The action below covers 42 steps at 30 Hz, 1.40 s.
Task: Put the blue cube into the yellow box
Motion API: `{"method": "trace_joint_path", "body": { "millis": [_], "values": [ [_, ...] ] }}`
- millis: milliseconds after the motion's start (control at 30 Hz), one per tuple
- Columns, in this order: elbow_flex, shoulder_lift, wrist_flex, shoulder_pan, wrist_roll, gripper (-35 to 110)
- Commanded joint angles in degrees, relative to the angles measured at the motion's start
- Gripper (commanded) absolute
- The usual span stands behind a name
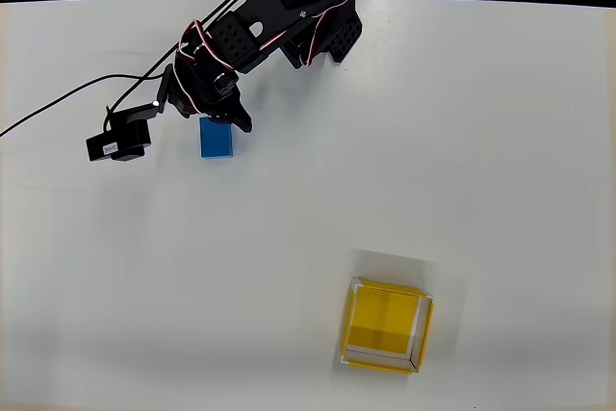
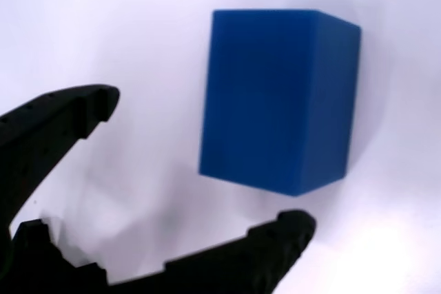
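Here, arm bent low leftward, end effector (image 2: 207, 163) spread wide, empty, just short of blue cube (image 2: 279, 98) on white table (image 1: 481, 141).

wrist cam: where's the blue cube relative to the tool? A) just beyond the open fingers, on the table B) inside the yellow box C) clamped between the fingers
A: in the wrist view the blue cube stands on the white table past the tips of the open tool, not touched.
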Motion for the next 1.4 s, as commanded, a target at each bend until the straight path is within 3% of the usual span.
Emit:
{"method": "trace_joint_path", "body": {
  "millis": [0,1367],
  "values": [
    [-1.58,-0.44,-3.08,1.32,-2.02,49],
    [0.70,-14.94,-17.23,-6.15,0.09,43]
  ]
}}
